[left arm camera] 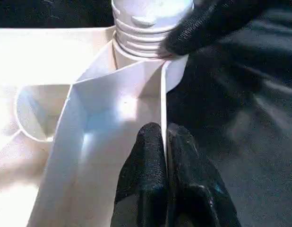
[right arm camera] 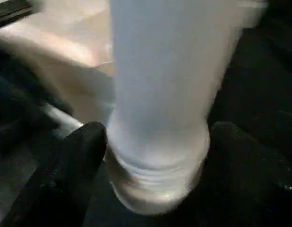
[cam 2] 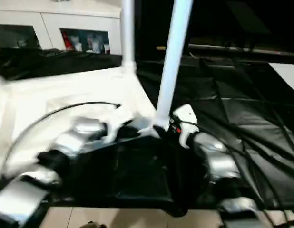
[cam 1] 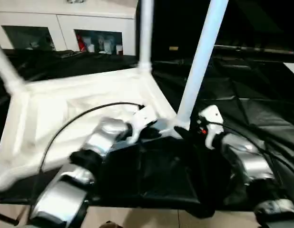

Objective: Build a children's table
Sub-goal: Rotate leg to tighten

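Observation:
The children's table lies upside down on black cloth, its white top (cam 1: 52, 109) showing the ribbed underside. Three white legs stand up from corner sockets: one at the far left (cam 1: 5, 66), one at the back (cam 1: 146, 33), one at the near right corner (cam 1: 199, 61). My left gripper (left arm camera: 164, 135) is shut on the thin rim wall of the top, close to that near corner. My right gripper (right arm camera: 158, 142) is open around the threaded base of the near leg (right arm camera: 160, 118), one finger (right arm camera: 82, 156) on each side with small gaps.
A white cabinet (cam 1: 66, 23) with glass doors stands behind the work. The black cloth (cam 1: 242, 104) spreads wide to the right. A black cable (cam 1: 80, 116) loops over the top's underside. Light floor (cam 1: 137, 218) shows at the near edge.

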